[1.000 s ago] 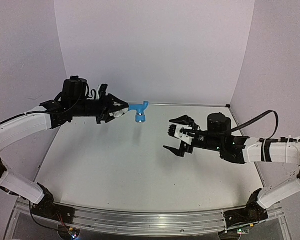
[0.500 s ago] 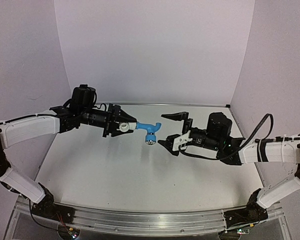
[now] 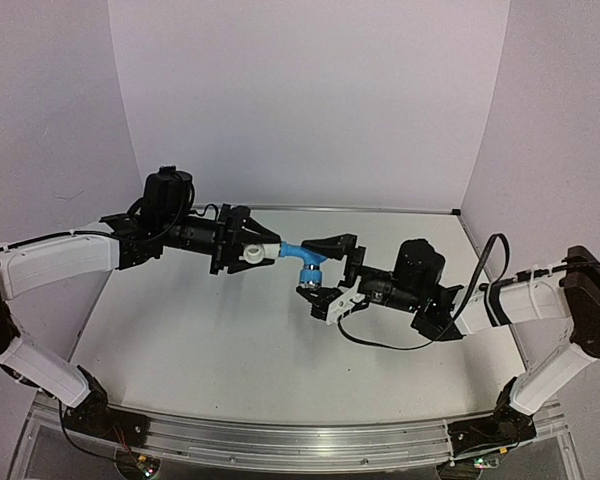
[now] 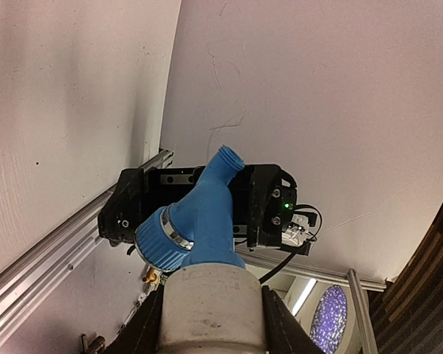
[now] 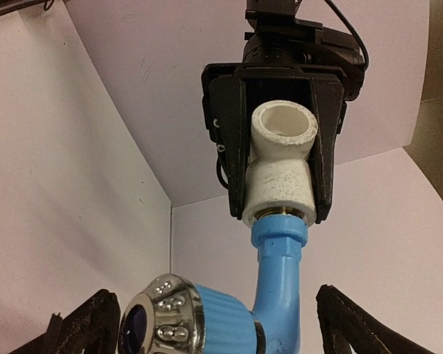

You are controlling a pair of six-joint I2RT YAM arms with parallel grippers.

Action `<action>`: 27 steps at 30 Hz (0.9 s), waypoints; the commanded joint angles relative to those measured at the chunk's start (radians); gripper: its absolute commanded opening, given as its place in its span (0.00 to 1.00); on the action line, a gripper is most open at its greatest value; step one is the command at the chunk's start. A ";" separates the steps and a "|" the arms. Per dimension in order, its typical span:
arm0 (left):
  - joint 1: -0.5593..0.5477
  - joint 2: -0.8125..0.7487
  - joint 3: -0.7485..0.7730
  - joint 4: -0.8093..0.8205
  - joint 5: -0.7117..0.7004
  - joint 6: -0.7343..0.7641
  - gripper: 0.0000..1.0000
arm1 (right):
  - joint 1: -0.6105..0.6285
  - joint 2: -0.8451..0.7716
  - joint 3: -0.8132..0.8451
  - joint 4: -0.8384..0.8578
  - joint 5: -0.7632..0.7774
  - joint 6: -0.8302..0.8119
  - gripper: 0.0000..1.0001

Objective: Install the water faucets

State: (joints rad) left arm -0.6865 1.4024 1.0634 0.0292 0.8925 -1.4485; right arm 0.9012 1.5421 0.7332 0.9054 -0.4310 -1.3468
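The light-blue faucet (image 3: 302,258) with its silvery knob (image 5: 159,321) is screwed into a white fitting (image 3: 253,252). Both are held in mid-air above the table. My left gripper (image 3: 255,250) is shut on the white fitting (image 4: 213,306), and the faucet (image 4: 207,214) points away from it toward the right arm. My right gripper (image 3: 318,272) is open, with one finger on each side of the faucet (image 5: 280,287) and not touching it. In the right wrist view the fitting (image 5: 280,177) sits between the left gripper's black fingers (image 5: 225,147).
The white table (image 3: 230,340) lies below, closed in by lilac walls (image 3: 310,100) at the back and sides. An aluminium rail (image 3: 280,435) runs along the near edge. A black cable (image 3: 480,270) loops from the right arm.
My left gripper has carried the fitting and faucet rightward and a little lower. My right gripper has moved left and now straddles the faucet, still open.
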 commanded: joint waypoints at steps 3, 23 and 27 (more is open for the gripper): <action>-0.002 -0.031 0.006 0.086 0.039 0.006 0.00 | 0.014 0.017 -0.008 0.151 0.010 0.045 0.81; -0.001 -0.006 -0.006 0.088 0.053 0.072 0.00 | 0.016 -0.008 -0.009 0.140 -0.047 0.249 0.24; -0.002 -0.002 -0.012 0.088 0.050 0.091 0.00 | 0.016 -0.014 0.013 0.064 -0.072 0.300 0.14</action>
State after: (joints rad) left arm -0.6788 1.4065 1.0498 0.0463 0.8959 -1.4084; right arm 0.9195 1.5557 0.7216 1.0056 -0.4790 -1.1619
